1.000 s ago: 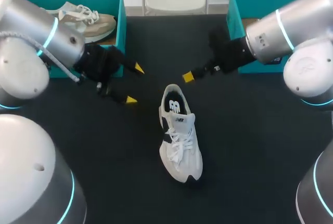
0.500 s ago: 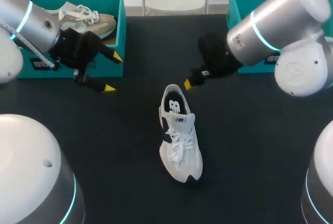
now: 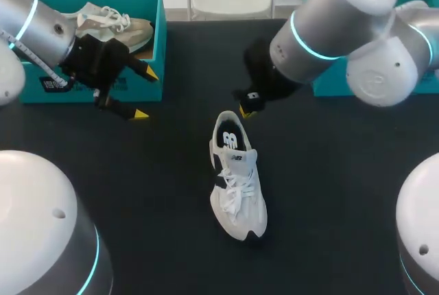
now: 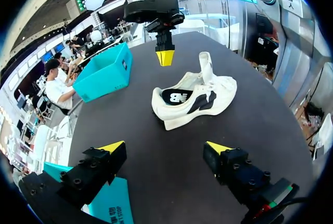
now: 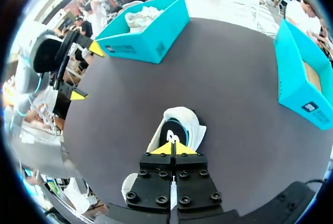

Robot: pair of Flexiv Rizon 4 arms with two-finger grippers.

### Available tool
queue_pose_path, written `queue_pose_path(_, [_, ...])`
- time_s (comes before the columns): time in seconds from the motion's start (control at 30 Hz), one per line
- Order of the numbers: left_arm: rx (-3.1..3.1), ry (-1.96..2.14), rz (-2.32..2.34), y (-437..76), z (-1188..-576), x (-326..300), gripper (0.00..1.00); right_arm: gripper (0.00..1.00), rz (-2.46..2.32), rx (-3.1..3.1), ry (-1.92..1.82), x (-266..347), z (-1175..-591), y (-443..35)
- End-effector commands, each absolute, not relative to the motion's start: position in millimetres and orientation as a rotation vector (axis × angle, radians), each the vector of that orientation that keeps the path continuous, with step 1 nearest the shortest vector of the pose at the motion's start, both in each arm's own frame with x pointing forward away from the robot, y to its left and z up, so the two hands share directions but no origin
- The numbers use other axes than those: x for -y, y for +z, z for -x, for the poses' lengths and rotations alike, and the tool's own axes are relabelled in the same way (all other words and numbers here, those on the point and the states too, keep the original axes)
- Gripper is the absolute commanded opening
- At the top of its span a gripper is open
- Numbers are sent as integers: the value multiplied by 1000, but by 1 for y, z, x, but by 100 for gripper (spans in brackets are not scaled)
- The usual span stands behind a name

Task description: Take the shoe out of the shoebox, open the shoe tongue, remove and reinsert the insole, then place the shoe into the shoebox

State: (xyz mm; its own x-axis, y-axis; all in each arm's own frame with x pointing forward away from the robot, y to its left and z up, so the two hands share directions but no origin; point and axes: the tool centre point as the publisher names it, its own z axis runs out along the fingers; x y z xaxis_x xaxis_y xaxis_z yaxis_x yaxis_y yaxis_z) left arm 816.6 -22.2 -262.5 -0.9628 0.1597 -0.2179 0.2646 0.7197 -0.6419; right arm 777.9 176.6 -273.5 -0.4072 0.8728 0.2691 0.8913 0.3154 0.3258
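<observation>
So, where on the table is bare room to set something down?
Free: the table left of the white shoe, toward the left shoebox and left gripper; also right of it, toward the right shoebox. Crowded: at the shoe's heel, by the right gripper.

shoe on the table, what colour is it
The shoe is white with black side panels and a black insole, clearest in the left wrist view.

The shoe (image 3: pixel 236 185) is white cloth with smooth black trim; the table (image 3: pixel 343 192) matt black; the box (image 3: pixel 159 48) teal, probably card; arm shells (image 3: pixel 343 14) glossy silver.
</observation>
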Motion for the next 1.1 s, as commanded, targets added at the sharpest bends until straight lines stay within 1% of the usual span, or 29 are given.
queue_pose_path(0.03, [-2777, -1066, -345, -262, -816, 21, 100, 0, 1934, 2571, -482, -196, -782, -287])
queue_pose_path(0.37, [-2777, -1066, -345, -262, -816, 21, 100, 0, 2064, 2533, -424, -210, -771, -323])
queue_pose_path(0.57, [-2777, -1066, -345, -262, -816, 21, 100, 0, 2119, 2496, -400, -213, -760, -329])
queue_pose_path(1.1, [-2777, -1066, -345, -262, -816, 21, 100, 0, 2149, 2479, -259, -197, -753, -362])
